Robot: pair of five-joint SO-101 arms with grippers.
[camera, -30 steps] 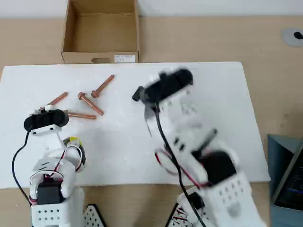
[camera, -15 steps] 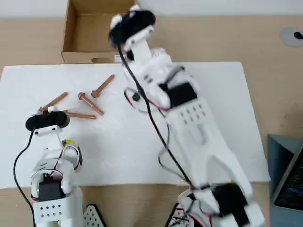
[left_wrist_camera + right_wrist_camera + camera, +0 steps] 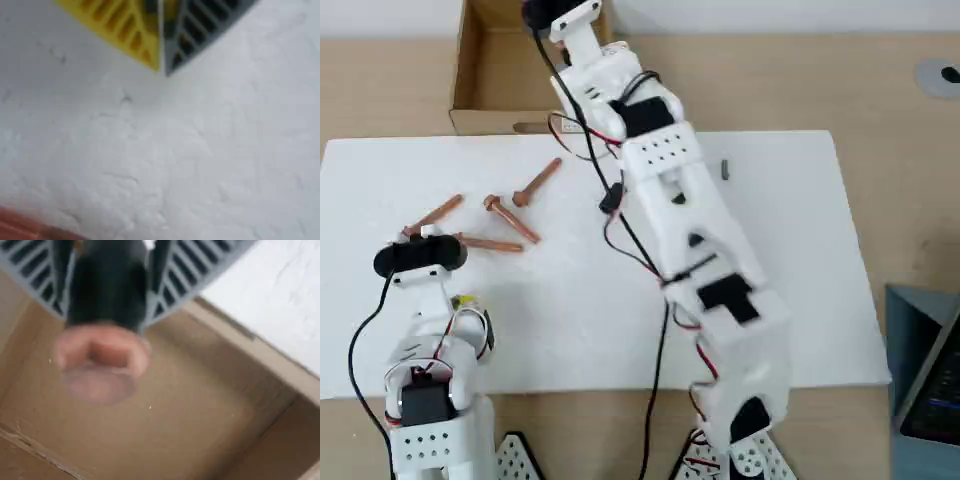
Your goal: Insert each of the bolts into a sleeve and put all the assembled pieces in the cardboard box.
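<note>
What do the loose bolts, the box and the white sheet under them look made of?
Bolts: probably metal with a copper-coloured, dull finish, going by the reddish-brown shafts and flat round heads.
Cardboard box: plain brown card, matte, with folded walls.
White sheet: maybe foam or thick paper; its matte surface looks dimpled and creased close up.

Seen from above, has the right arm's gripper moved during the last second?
Yes. The right gripper travelled from above the white mat to above the open brown cardboard box.
</note>
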